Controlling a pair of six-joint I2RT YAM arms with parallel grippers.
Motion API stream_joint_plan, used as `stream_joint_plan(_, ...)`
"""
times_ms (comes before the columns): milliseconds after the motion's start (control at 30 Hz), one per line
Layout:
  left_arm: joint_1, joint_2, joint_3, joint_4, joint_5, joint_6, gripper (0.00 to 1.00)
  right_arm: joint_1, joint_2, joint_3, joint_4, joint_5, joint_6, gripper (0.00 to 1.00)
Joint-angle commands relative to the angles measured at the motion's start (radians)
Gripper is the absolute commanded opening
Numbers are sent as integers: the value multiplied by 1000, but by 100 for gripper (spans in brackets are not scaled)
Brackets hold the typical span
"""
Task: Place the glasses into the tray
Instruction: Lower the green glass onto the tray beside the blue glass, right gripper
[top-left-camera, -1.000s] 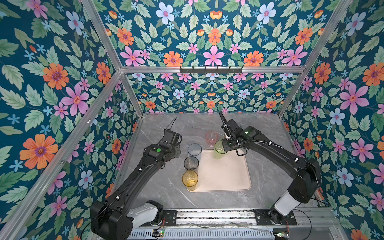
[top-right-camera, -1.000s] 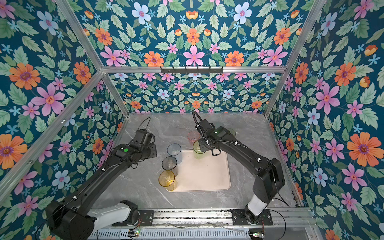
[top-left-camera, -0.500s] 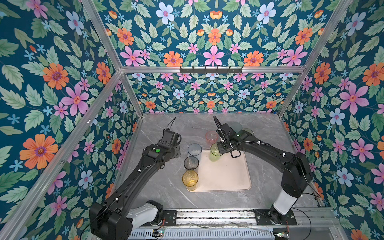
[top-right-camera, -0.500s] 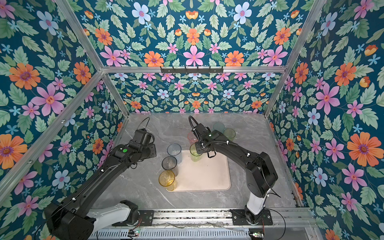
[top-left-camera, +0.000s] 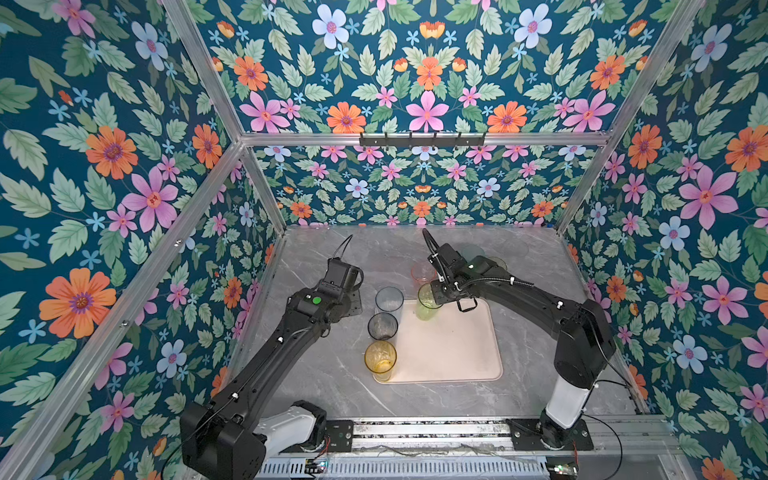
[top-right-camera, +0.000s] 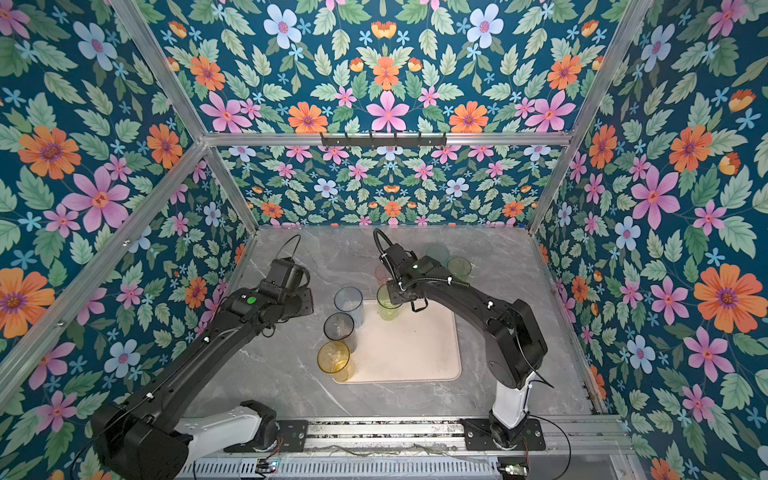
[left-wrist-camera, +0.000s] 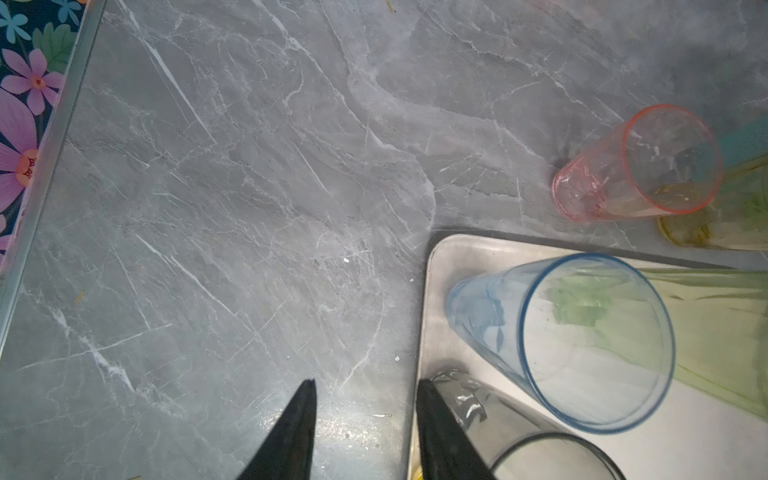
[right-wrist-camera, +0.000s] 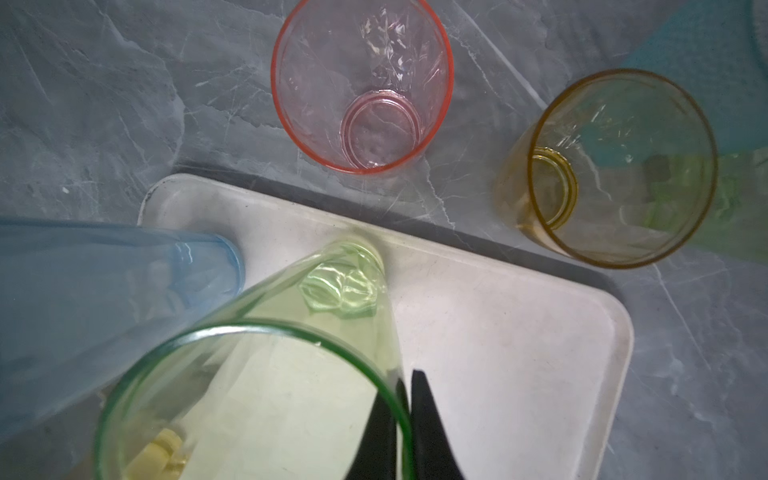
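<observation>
Fingers on the right (right-wrist-camera: 430, 440) pinch the green glass (right-wrist-camera: 291, 299) by its rim; left fingers (left-wrist-camera: 286, 436) gape empty.

Tray (top-left-camera: 457, 353): 1.
Glasses, 8 countable:
- blue glass (top-left-camera: 389, 299): 1
- grey glass (top-left-camera: 382, 326): 1
- amber glass (top-left-camera: 380, 357): 1
- green glass (top-left-camera: 428, 297): 1
- pink glass (top-left-camera: 422, 272): 1
- olive glass (top-right-camera: 459, 266): 1
- teal glass (top-right-camera: 437, 251): 1
- clear glass (top-left-camera: 513, 248): 1, faint, at 1 o'clock from the tray

Robot arms: 2, left arm (top-left-camera: 291, 328) and right arm (top-left-camera: 540, 299).

The glasses (left-wrist-camera: 478, 316) look glossy translucent plastic, the tray (right-wrist-camera: 498, 332) smooth and matt, the tabletop (left-wrist-camera: 249, 208) marble-patterned.
</observation>
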Motion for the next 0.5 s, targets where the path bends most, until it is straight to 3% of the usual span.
stream_joint_plan(0,1,3,-5,8,8,1,43,2,8,33,-93,19,32,0)
stream_joint_plan(467,1,-5,-26,14,15,2,43,2,66,96,-119,43,51,0)
